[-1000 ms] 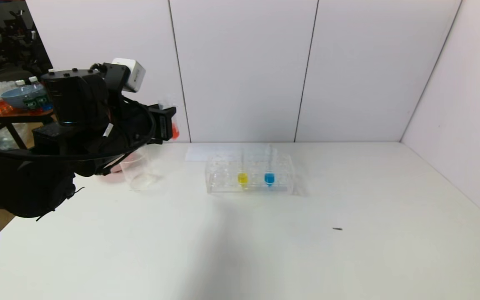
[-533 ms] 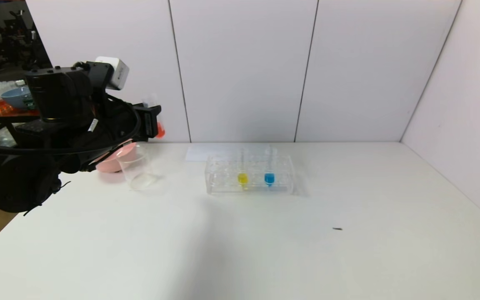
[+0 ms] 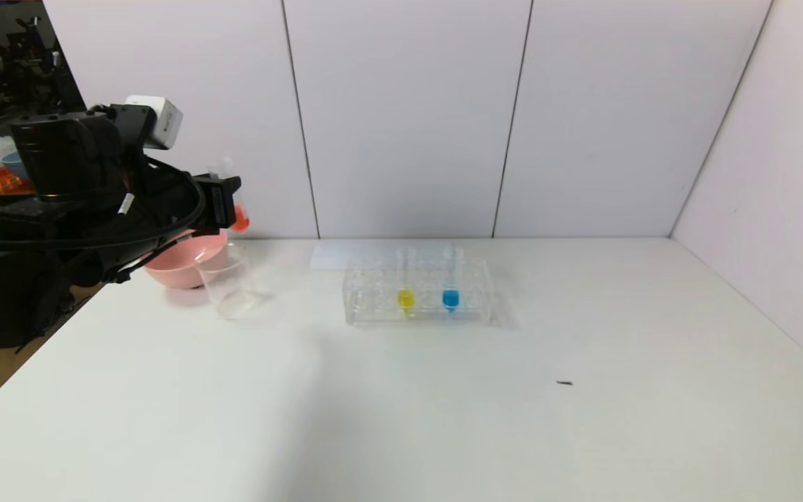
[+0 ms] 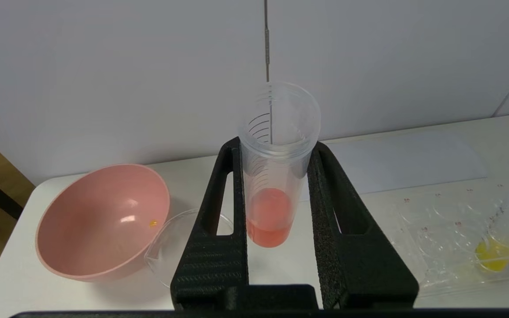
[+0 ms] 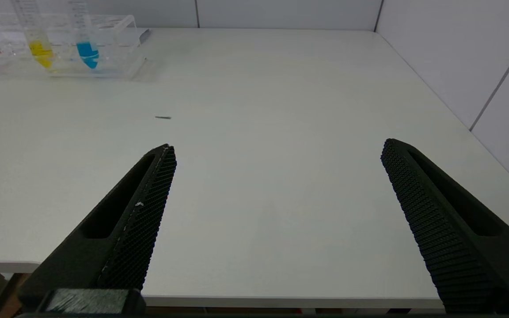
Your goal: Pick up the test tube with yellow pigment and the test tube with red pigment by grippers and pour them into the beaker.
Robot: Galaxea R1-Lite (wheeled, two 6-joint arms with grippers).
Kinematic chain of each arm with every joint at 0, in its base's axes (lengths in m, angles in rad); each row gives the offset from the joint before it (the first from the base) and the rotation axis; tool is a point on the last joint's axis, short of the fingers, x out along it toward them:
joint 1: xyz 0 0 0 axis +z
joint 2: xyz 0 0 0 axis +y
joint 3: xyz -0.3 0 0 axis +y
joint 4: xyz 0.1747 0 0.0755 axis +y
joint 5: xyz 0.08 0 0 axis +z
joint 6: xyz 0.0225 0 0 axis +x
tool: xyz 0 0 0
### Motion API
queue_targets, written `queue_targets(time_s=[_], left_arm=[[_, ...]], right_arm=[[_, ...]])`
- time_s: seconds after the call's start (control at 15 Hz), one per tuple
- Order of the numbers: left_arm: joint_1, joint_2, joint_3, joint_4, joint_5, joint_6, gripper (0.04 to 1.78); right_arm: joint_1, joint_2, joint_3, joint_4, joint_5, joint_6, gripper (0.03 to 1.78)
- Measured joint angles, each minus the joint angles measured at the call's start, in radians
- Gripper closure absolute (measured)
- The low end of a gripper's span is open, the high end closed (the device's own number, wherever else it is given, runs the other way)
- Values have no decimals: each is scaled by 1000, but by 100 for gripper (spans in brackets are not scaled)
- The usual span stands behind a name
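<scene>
My left gripper point(image 3: 226, 202) point(image 4: 276, 148) hangs above the back left of the table, shut on the test tube with red pigment point(image 3: 238, 221) point(image 4: 270, 216). The tube stands upright, its red liquid at the bottom, just above and behind the clear beaker point(image 3: 228, 282) point(image 4: 166, 247). The test tube with yellow pigment point(image 3: 406, 297) point(image 5: 39, 46) point(image 4: 494, 255) stands in the clear rack point(image 3: 366, 310). Low over the table's near edge, my right gripper point(image 5: 276, 150) is open and holds nothing; the head view does not show it.
A pink bowl point(image 3: 178, 268) point(image 4: 100, 221) sits just left of the beaker, touching it. A blue-liquid tube point(image 3: 450, 298) point(image 5: 87, 49) stands beside the yellow one. A white sheet point(image 3: 346, 255) lies behind the rack, a dark speck point(image 3: 564, 383) on the table point(image 3: 443, 418).
My left arm has carried the red tube leftward, from right of the beaker to over it, uncovering the pink bowl. The grip stays shut. The rack and beaker have not moved.
</scene>
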Motion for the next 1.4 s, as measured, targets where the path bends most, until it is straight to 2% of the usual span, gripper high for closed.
queue_targets(time_s=[0.87, 1.4], left_arm=[[178, -7, 21, 9, -97, -41, 138], [250, -6, 25, 9, -147, -49, 138]], right_arm=[[0, 0, 0, 0, 0, 0, 11], [0, 0, 0, 0, 0, 0, 11]])
